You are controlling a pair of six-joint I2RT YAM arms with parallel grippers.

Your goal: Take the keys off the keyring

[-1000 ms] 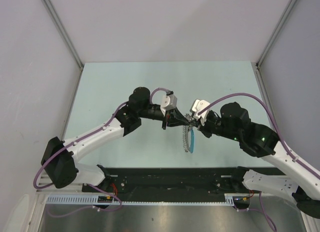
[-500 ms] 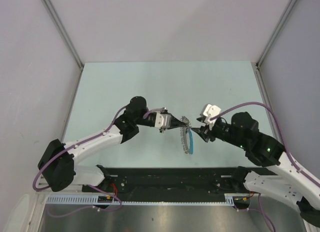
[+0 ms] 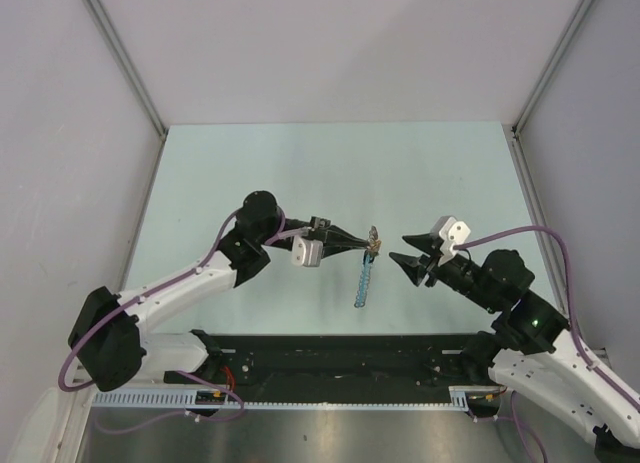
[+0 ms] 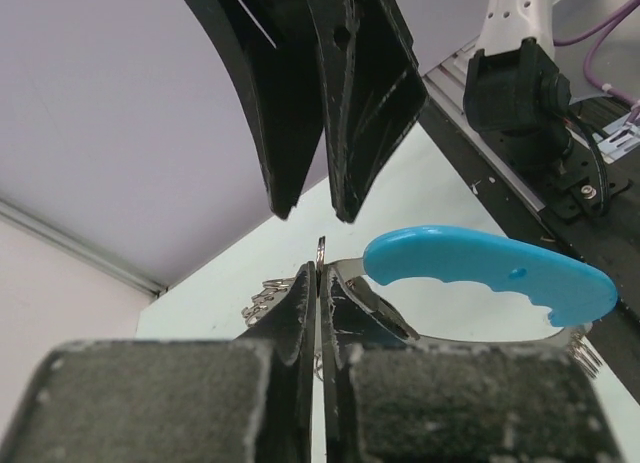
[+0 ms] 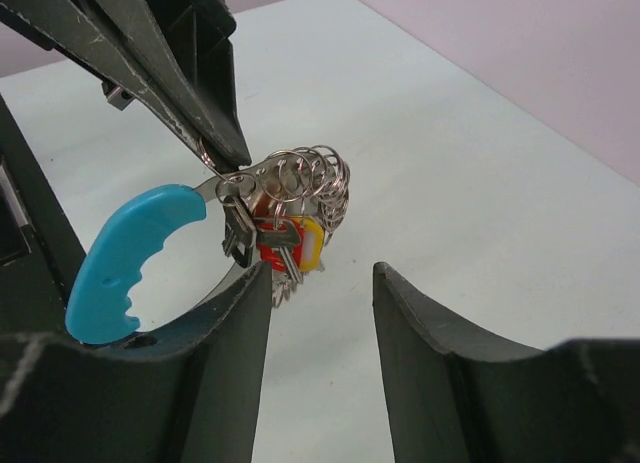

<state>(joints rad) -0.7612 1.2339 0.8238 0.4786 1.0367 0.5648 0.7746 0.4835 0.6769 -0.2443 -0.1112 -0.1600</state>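
Observation:
My left gripper (image 3: 371, 245) is shut on the thin metal keyring (image 4: 321, 251) and holds it above the table. The bright blue grip is part of the ring; it also shows in the left wrist view as the blue grip (image 4: 490, 273). In the right wrist view the keys (image 5: 283, 241), a small silvery cluster with one red and one yellow cap, dangle under a bunch of wire rings (image 5: 315, 178). My right gripper (image 3: 404, 251) stands open just right of the keys, touching nothing. Its fingertips (image 5: 255, 283) sit a little below the cluster.
The pale green table (image 3: 300, 173) is walled in by grey panels on three sides. A black base rail (image 3: 340, 358) runs along the near edge under both arms.
My right gripper has opened, let go of the bunch and drawn back to the right. The left gripper has stayed shut, and the blue grip now slants down to the left below it.

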